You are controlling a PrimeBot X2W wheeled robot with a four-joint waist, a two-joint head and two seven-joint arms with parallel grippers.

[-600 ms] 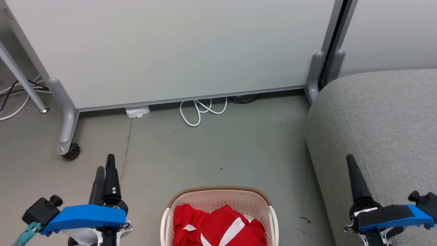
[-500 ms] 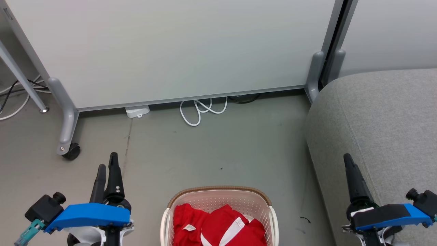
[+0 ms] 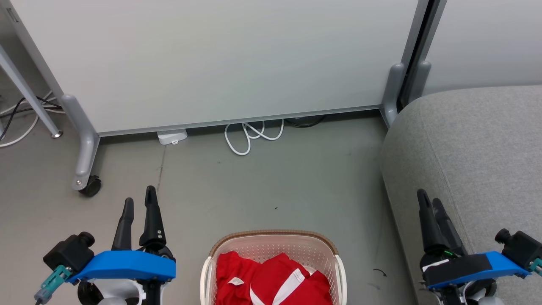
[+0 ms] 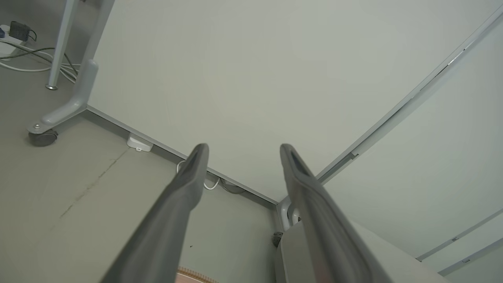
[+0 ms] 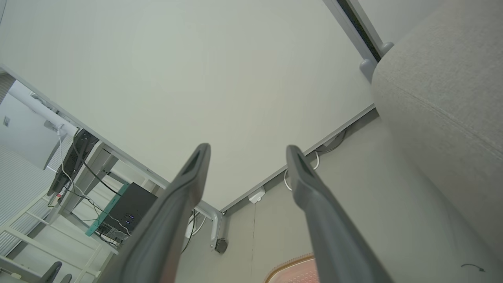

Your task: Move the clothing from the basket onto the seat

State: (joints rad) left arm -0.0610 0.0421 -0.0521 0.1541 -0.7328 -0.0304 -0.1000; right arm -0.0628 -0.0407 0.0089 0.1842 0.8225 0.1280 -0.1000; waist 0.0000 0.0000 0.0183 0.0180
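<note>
The basket (image 3: 273,237) gets chopped by the bottom edge of the head view, so just its far half shows, and the clothing (image 3: 271,279) in it is cut off the same way. There's a little white tag (image 3: 233,281) on the red fabric, way too small to read. The sofa (image 3: 474,148) runs off the right edge. The white cable (image 3: 250,140) loops out from under the partition panel (image 3: 211,63), rest of it tucked behind. Small dark curl (image 3: 380,272) on the floor (image 3: 296,182) by the sofa, can't tell what it is.
</note>
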